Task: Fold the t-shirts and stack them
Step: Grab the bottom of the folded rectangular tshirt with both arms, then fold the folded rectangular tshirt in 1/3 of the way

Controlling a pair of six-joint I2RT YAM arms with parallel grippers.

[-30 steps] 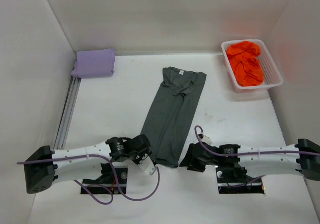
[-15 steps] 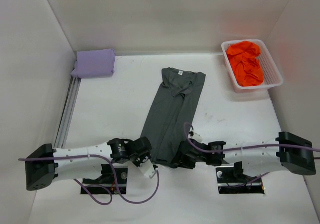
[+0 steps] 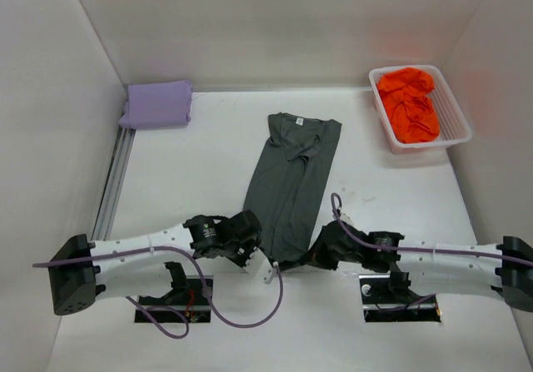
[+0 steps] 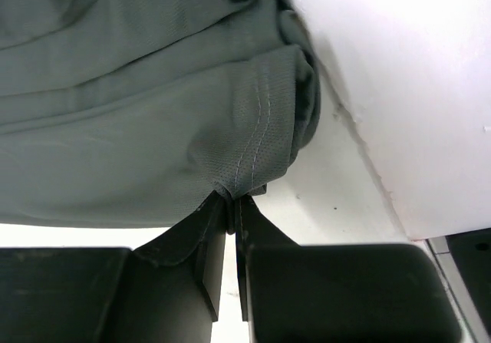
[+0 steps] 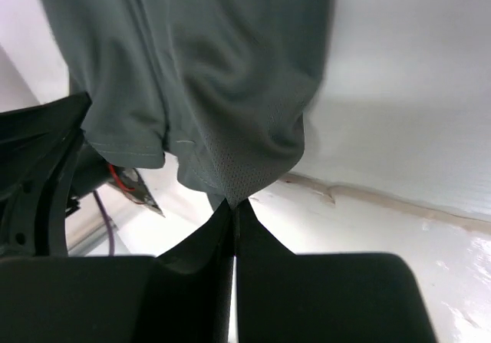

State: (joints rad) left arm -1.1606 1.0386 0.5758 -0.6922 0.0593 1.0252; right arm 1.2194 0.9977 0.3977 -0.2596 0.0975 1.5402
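Note:
The dark grey t-shirt (image 3: 290, 181) lies folded lengthwise into a long strip down the middle of the table, collar at the far end. My left gripper (image 3: 256, 247) is shut on the near left corner of its hem (image 4: 253, 159). My right gripper (image 3: 310, 258) is shut on the near right corner of that hem (image 5: 238, 166). The hem end is lifted a little off the table between the two. A folded lavender t-shirt (image 3: 156, 104) rests at the far left. The orange t-shirt (image 3: 408, 104) lies crumpled in the white basket (image 3: 455, 110).
The basket stands at the far right by the side wall. A metal rail (image 3: 112, 181) runs along the table's left edge. White walls close in the table at the back and on both sides. Purple cables (image 3: 250, 318) loop near the arm bases.
Both grippers have closed on the near hem corners of the grey t-shirt. The near end has been drawn up and slightly away from the front edge; the shirt strip looks shorter.

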